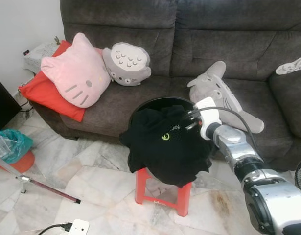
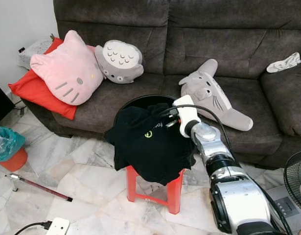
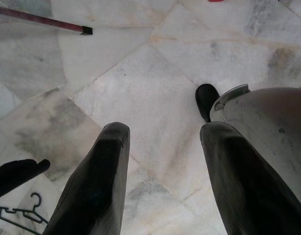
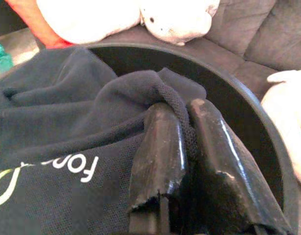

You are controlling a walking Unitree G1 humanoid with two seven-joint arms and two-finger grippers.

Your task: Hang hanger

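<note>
- While the left gripper point(image 3: 160, 186) hangs idle over the marble floor point(image 3: 155, 73) with its fingers spread apart and holding nothing, a thin wire hanger point(image 3: 18, 213) lies on the floor close beside it, in the left wrist view.
- At the far left of the head views, a teal bag point(image 1: 11, 144) sits on an orange basin, and a red-and-metal pole point(image 1: 42, 188) lies across the tiles, with a white power strip point(image 1: 77, 227) nearer the robot.
- On the dark sofa point(image 1: 189, 44) rest a red cushion point(image 1: 45, 95), a pink cat-face pillow point(image 1: 77, 71) and a round grey plush point(image 1: 126, 63).
- Centre stage, a black shirt point(image 1: 162, 144) is heaped in a black round tray point(image 4: 248, 112) on a red stool point(image 1: 162, 191), part of it spilling over the rim.
- The right gripper point(image 4: 187, 147) has its two fingers pressed together on a fold of the shirt's collar, just inside the tray's far rim.
- Judged from this, the step in hand is picking up the garment; the hanger itself is untouched.
- The next move likely calls for lifting the shirt free of the tray without dragging it or tipping the stool, then bringing the hanger to it.
- To the right, a long-eared grey plush point(image 1: 221, 93) lies on the seat close to the arm, and a fan's edge point(image 2: 294, 181) stands by the robot's right side; both could crowd a wide swing.
</note>
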